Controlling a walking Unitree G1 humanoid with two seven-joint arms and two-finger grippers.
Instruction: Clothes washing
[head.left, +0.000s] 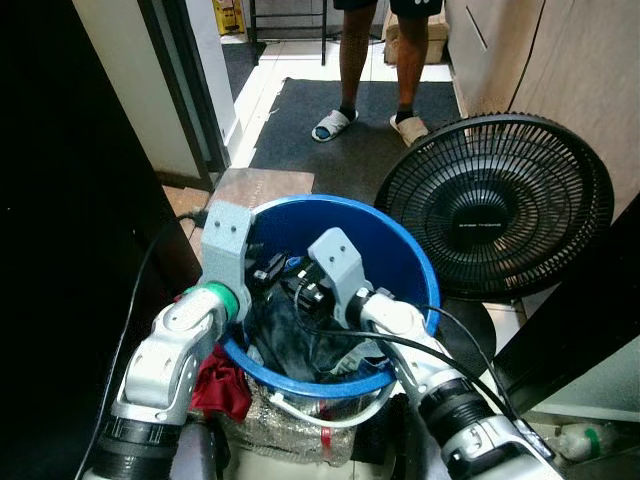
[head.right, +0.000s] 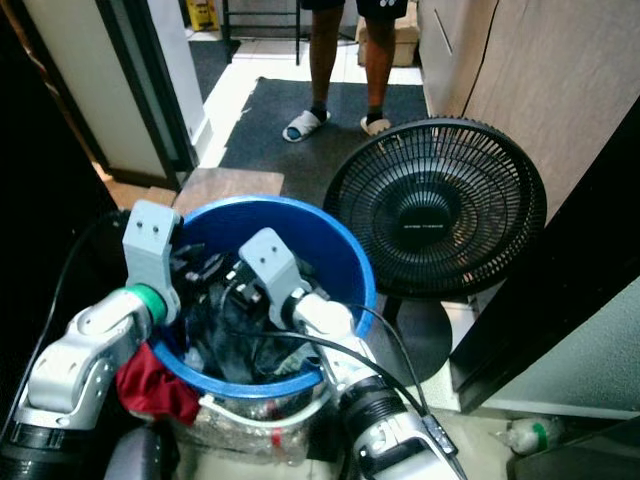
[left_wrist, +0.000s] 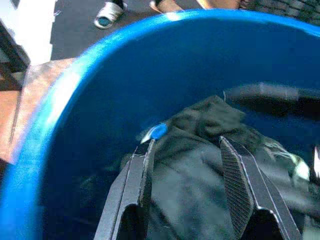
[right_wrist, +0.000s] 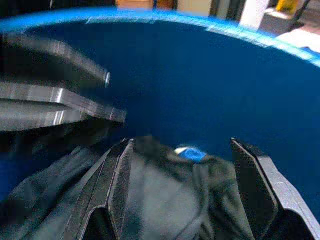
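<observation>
A blue bucket (head.left: 330, 201) stands right in front of me and holds a heap of dark clothes (head.left: 290, 342). Both arms reach into it from the near side. My left gripper (left_wrist: 187, 142) is open, its two fingers hanging just above the dark garment (left_wrist: 200, 165) near the bucket's left wall. My right gripper (right_wrist: 180, 142) is open too, poised over the same heap (right_wrist: 160, 200) close to a small blue tag (right_wrist: 190, 154). Nothing sits between either pair of fingers. In the left eye view the left gripper (head.left: 268, 268) and right gripper (head.left: 305, 290) are close together inside the bucket.
A black floor fan (head.left: 495, 205) stands close on the right, almost touching the bucket. A person (head.left: 375, 60) in sandals stands on the dark mat (head.left: 300, 120) beyond. A red cloth (head.left: 222, 385) hangs under my left arm and the bucket's white handle hangs at its near side.
</observation>
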